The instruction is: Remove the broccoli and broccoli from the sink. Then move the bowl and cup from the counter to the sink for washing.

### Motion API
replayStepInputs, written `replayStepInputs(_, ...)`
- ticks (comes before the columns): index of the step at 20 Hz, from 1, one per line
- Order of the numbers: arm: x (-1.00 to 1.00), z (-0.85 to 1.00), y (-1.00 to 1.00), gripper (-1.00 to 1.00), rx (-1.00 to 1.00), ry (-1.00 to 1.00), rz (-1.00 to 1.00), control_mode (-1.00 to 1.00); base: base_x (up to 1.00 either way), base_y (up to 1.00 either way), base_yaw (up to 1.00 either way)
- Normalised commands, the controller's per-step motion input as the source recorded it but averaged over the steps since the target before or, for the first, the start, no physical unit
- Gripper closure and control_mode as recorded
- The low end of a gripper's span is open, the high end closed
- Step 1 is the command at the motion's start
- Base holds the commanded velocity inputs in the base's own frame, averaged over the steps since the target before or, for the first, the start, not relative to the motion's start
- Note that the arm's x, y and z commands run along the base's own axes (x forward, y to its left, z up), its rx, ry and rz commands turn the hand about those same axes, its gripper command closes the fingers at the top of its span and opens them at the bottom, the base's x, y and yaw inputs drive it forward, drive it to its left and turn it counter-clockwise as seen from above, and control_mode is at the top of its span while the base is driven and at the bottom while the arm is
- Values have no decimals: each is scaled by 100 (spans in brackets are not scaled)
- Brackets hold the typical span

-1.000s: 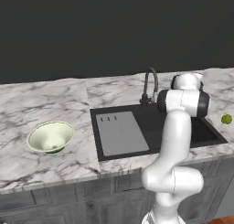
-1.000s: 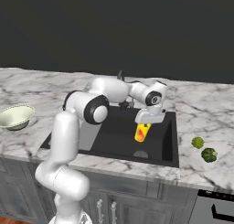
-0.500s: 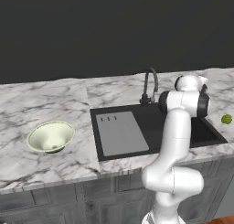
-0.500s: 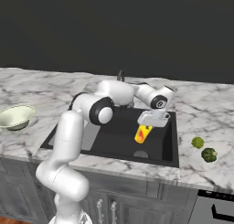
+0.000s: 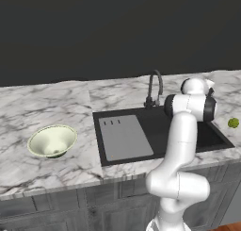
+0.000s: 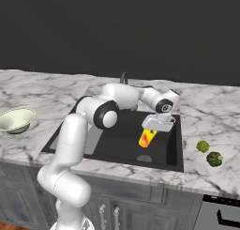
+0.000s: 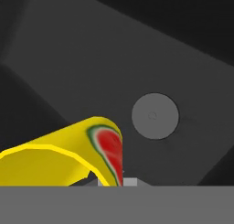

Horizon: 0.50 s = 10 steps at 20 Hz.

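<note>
The cup (image 6: pixel 147 138) hangs tilted over the black sink (image 6: pixel 117 149), gripped at its rim by the closed claw (image 6: pixel 156 127). In the hand view the cup (image 7: pixel 68 157) shows its yellow wall and red-and-green mark, with the grey drain disc (image 7: pixel 155 116) on the basin floor beyond it. Compared with a second ago, the cup sits slightly further toward the right end of the basin, carried there as the arm's wrist has shifted right; its height above the floor looks about the same, though the angle makes that hard to judge. The two broccoli florets (image 6: pixel 202 146) (image 6: pixel 214 158) lie on the worktop (image 6: pixel 206 172) just beside each other, right of the sink near the front edge, unmoved. In the left base view one floret (image 5: pixel 233 123) shows past the arm. The bowl (image 5: pixel 52 141) rests upright on the worktop left of the sink, well apart from it, also unchanged. The grey panel (image 5: pixel 123 136) covers the sink's left part, and the tap (image 5: pixel 154 86) stands at its back edge.
</note>
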Motion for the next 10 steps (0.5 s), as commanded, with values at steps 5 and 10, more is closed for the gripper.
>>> replayStepInputs(5, 9, -16, 11, 100, -15, -7, -11, -100, 0, 0, 0)
replayStepInputs(10, 7, -14, 5, 100, -17, -8, -25, -100, 0, 0, 0)
